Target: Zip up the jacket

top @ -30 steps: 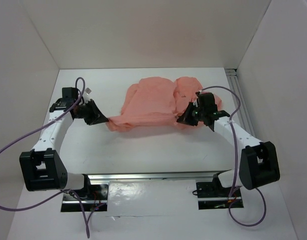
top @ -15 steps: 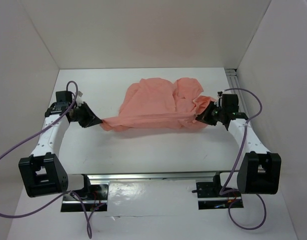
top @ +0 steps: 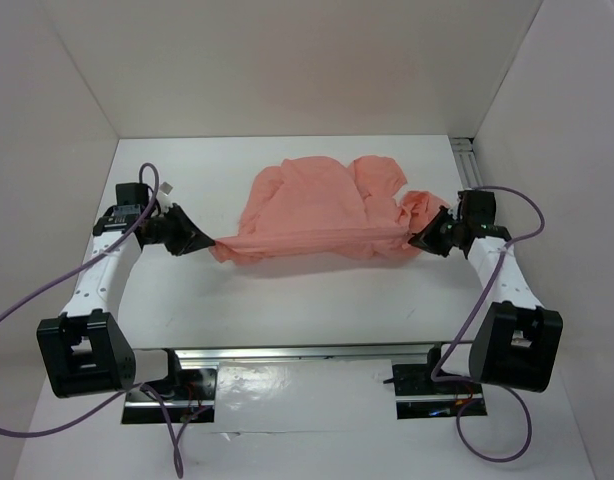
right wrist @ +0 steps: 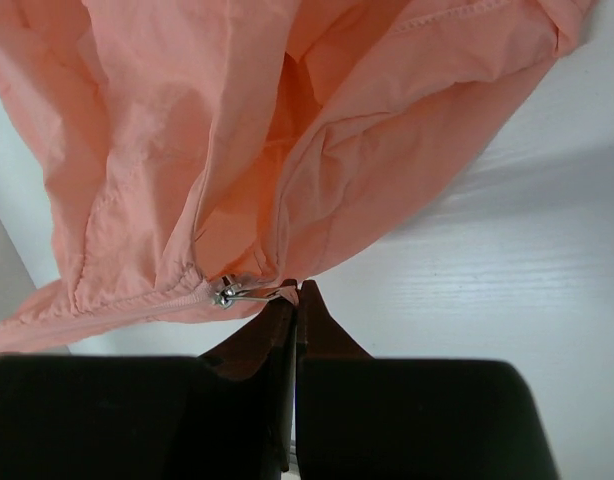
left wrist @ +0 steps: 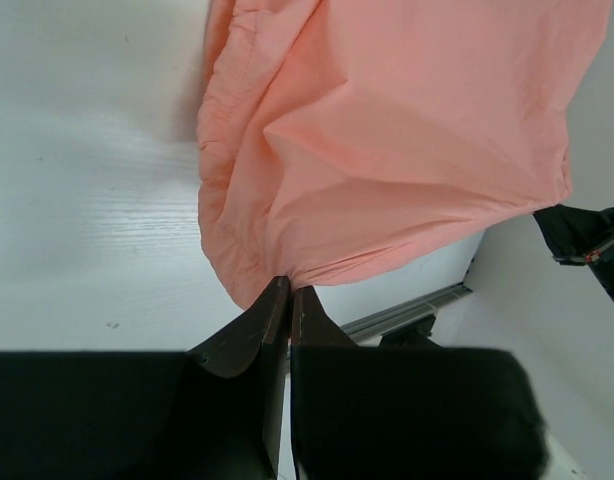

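Left gripper point(top: 201, 241): jaws pinched together on left end of jacket point(top: 317, 208). Jacket: salmon-pink, mid-table, long axis left-right, near edge taut between grippers, bulk bunched toward far wall. Right gripper point(top: 419, 240): jaws clamped on zipper pull point(right wrist: 249, 293) at jacket's right end. Surface: white table point(top: 287, 300). White walls point(top: 287, 60) on three sides.

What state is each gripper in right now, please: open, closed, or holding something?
Left gripper: closed, pinching an edge of the jacket.
Right gripper: closed, pinching the zipper pull.
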You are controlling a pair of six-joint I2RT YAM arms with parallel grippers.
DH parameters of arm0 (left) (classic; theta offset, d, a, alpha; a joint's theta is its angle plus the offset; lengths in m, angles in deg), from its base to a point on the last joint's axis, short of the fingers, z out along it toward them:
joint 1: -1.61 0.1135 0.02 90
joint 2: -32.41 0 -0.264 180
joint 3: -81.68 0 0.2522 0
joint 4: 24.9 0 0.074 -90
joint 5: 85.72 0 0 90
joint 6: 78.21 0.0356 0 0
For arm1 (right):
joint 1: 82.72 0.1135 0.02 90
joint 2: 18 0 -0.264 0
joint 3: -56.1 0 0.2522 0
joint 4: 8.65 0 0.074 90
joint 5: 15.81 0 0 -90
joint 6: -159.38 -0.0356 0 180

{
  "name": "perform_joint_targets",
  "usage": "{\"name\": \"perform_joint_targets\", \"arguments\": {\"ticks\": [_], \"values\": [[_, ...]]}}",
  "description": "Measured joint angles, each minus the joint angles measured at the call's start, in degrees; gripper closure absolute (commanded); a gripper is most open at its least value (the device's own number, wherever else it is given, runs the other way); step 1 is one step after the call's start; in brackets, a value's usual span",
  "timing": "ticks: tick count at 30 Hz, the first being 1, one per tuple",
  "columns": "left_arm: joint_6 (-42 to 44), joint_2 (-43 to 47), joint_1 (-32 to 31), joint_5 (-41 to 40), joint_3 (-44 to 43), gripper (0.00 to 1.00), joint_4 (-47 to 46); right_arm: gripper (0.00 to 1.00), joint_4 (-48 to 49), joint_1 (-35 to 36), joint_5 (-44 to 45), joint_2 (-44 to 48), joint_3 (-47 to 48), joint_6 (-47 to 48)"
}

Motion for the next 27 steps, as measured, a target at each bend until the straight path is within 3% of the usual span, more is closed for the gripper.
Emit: {"name": "perform_joint_targets", "arguments": {"ticks": [9, 13, 20, 21, 22, 23, 25, 26, 27], "values": [[-1.40, 0.00, 0.42, 0.59, 0.00, 1.00, -1.66, 1.00, 2.14, 0.26, -2.67, -3.15, 2.12, -2.03], [-1.29, 0.00, 2.45, -4.24, 0.00, 1.00, -2.58, 1.00, 5.35, 8.90, 0.50, -4.50, 2.51, -1.49], [-1.36, -1.05, 3.69, -10.21, -0.24, 1.00, -3.93, 0.97, 5.84, 29.88, 9.60, -12.74, 10.86, -0.79], [-1.38, -1.60, 3.69, -10.64, -0.39, 1.00, -4.11, 0.85, 5.86, 31.87, 10.51, -13.88, 12.28, -0.79], [-1.40, -2.25, 3.69, -11.08, -0.66, 1.00, -4.24, 0.65, 5.55, 33.29, 11.43, -15.02, 13.60, -0.87], [-1.40, -3.06, 3.69, -11.61, -1.05, 0.98, -4.37, 0.38, 5.27, 34.07, 12.26, -16.04, 14.84, -1.36], [-1.40, -4.44, 3.69, -12.31, -1.90, 0.81, -4.50, 0.20, 4.74, 34.47, 14.45, -17.73, 16.96, -1.18], [-1.42, -5.18, 3.69, -12.57, -2.73, 0.68, -4.07, 0.09, 4.39, 34.40, 16.06, -18.12, 17.73, -1.14], [-1.36, -5.84, 3.69, -12.74, -3.50, 0.34, -3.98, 0.01, 3.87, 34.16, 17.86, -18.18, 18.23, -1.29]]}}
